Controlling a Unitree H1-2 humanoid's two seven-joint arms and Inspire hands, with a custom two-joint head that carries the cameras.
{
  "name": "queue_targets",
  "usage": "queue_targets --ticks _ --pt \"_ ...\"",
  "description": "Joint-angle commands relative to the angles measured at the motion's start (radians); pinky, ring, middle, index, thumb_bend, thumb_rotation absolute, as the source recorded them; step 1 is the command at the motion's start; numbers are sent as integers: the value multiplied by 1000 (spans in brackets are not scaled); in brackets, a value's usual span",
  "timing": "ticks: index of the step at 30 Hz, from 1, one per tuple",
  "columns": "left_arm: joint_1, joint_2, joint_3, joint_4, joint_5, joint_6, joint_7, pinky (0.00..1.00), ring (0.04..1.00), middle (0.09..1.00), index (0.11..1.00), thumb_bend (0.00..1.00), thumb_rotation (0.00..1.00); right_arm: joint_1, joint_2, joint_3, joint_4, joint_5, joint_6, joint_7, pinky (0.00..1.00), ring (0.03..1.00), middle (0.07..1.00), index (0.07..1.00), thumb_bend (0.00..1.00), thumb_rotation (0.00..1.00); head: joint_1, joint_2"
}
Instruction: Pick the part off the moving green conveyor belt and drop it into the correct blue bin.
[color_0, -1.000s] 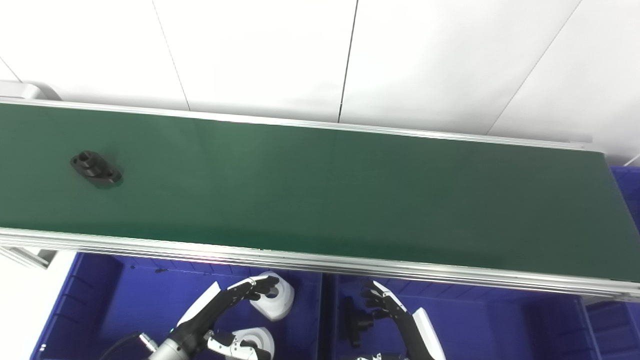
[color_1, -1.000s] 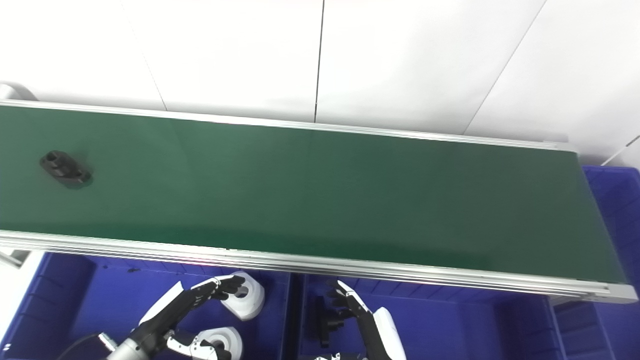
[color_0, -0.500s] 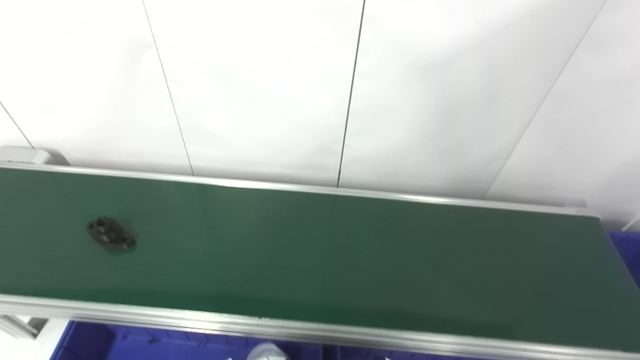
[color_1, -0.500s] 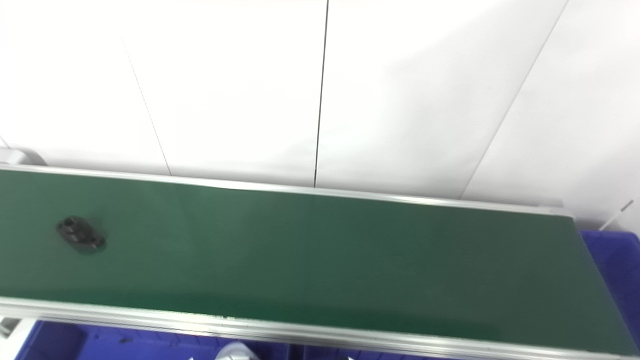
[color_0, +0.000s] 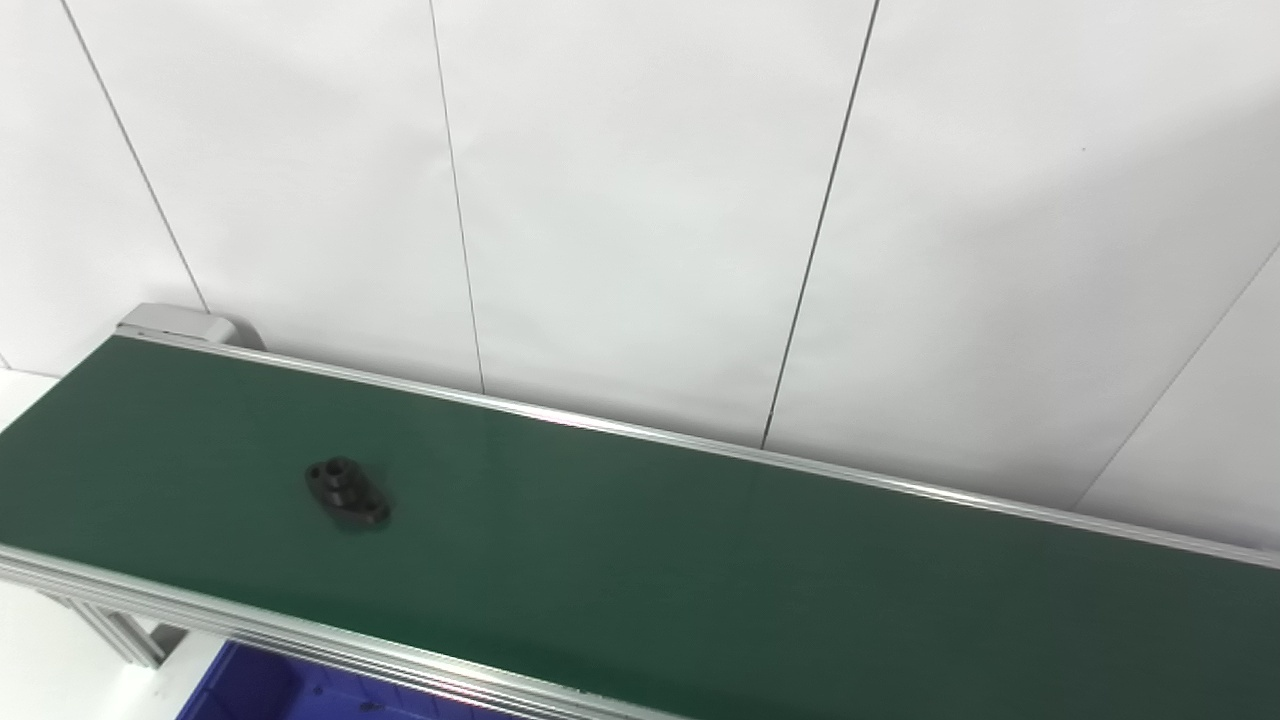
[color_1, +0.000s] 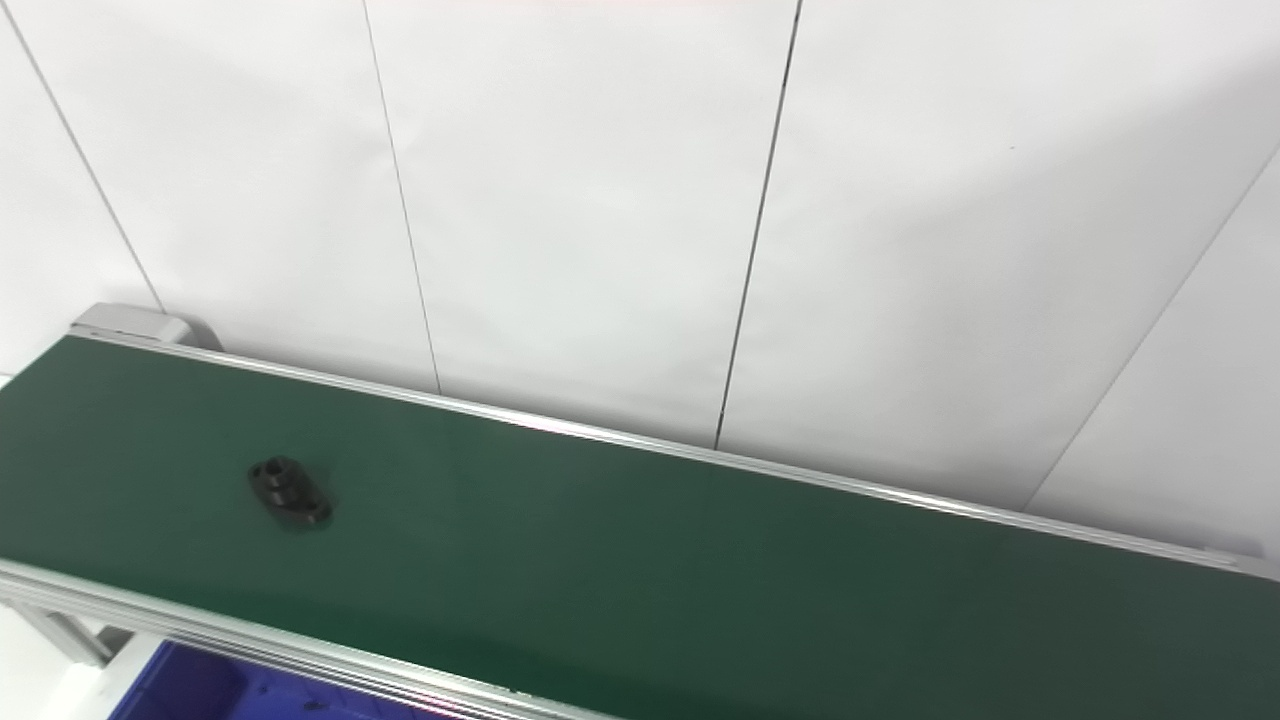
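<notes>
We see one black part (color_0: 347, 493) lying flat on the green belt (color_0: 700, 560), toward its left end and about midway between the front rail (color_0: 300, 635) and the back one. Nothing touches it.

It looks like a small flanged piece: an oval base plate with a raised round boss in the middle and what seem to be holes through the plate. We judge it rigid, probably moulded plastic or dark metal, light enough for one hand and not fragile. The finish looks matte, so we expect little slip. The low plate gives fingers little to catch from above. The better hold is probably across the narrow width of the plate, thumb on one long edge and fingers on the other, or a pinch around the boss. Since the belt carries it along, we would aim a little ahead of where it lies.

Much is out of sight. Neither the left nor the right hand appears in either view, so we cannot tell whether they are spread or closed, or whether they hold anything. Of the bin (color_0: 260, 690) only a blue corner shows under the front rail at bottom left. Its inside and any other bins are cut off. The belt's right end runs past the frame, and the part's fine detail is too small to make out.
</notes>
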Motion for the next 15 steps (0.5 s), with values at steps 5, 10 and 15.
queue_targets --ticks 5,10,15 --pt "-15 16 0 -13 -9 -37 19 684 736 785 772 849 237 1 -20 33 -36 46 -62 -69 655 773 796 878 887 157 -5 22" --pt "-4 18 15 -27 -15 -37 2 679 735 783 769 860 243 8 -49 88 -90 78 -62 -144 583 759 806 880 880 156 -14 56" --pt "14 41 16 -67 1 -37 27 673 735 787 765 858 219 20 -81 128 -186 49 -62 -231 629 738 797 890 870 159 -47 111"
